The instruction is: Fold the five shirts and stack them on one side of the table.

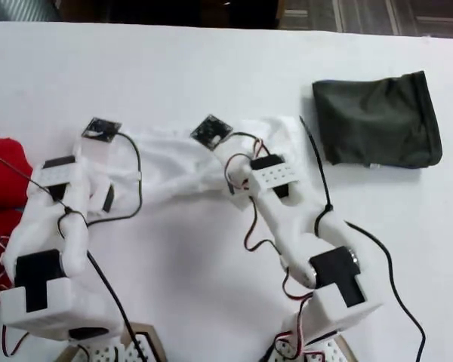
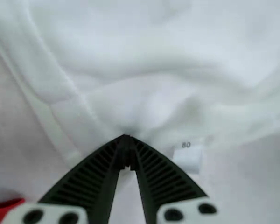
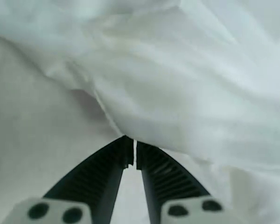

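Note:
A white shirt lies crumpled in the middle of the white table, stretched between both arms. My left gripper is shut on a pinch of its cloth close to the collar tag; in the high view that arm stands at the left. My right gripper is shut on the shirt's edge; its arm stands at the right. A folded dark green shirt lies at the far right. A red shirt sits bunched at the left edge.
Black cables trail from both arms across the table. Bare white tabletop stretches along the far side and between the two arms' bases.

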